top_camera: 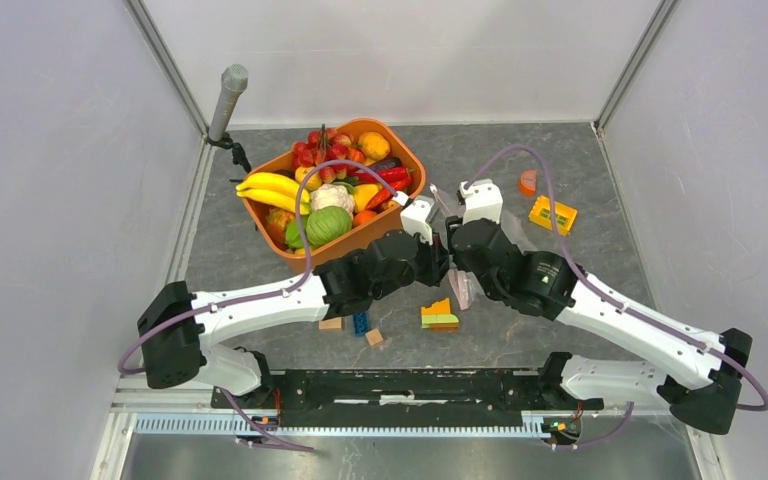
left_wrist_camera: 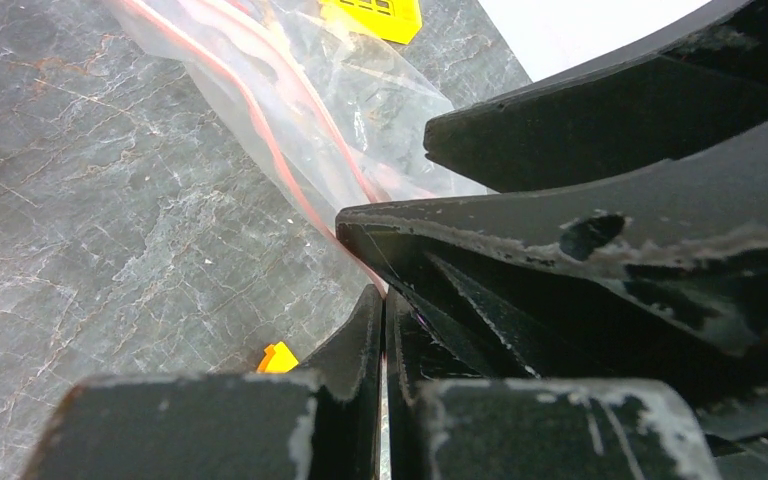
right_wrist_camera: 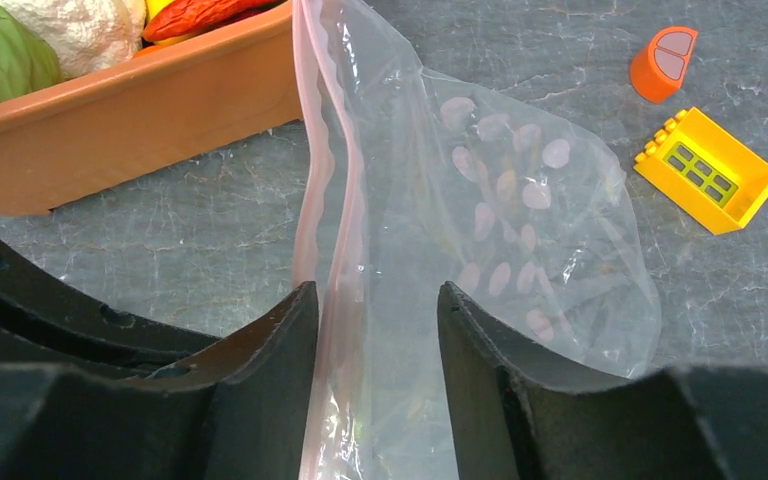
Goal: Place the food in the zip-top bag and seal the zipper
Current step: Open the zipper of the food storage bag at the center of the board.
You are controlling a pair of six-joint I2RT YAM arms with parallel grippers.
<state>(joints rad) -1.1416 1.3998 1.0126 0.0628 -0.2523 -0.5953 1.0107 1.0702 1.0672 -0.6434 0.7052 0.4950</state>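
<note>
The food (top_camera: pixel 332 190), bananas, cabbage, cauliflower, peppers and grapes, fills an orange tub (top_camera: pixel 360 238) at the back centre. In the right wrist view the cabbage (right_wrist_camera: pixel 0 55) and cauliflower (right_wrist_camera: pixel 85 30) show over the tub wall (right_wrist_camera: pixel 140 120). The clear zip-top bag (right_wrist_camera: pixel 520 200) hangs from my left gripper right of the tub, with no food inside. Its pink zipper (right_wrist_camera: pixel 325 180) runs between the fingers of my right gripper (right_wrist_camera: pixel 375 290), which stands open astride it. My left gripper (left_wrist_camera: pixel 382 295) is shut on the bag's zipper edge (left_wrist_camera: pixel 260 130), right next to the right gripper's fingers.
A yellow window block (top_camera: pixel 552 213) and an orange half-disc (top_camera: pixel 527 182) lie beyond the bag at the right. Stacked building blocks (top_camera: pixel 440 315) and smaller loose ones (top_camera: pixel 360 325) sit at the front middle of the table. A grey cylinder on a stand (top_camera: pixel 228 100) is at the back left.
</note>
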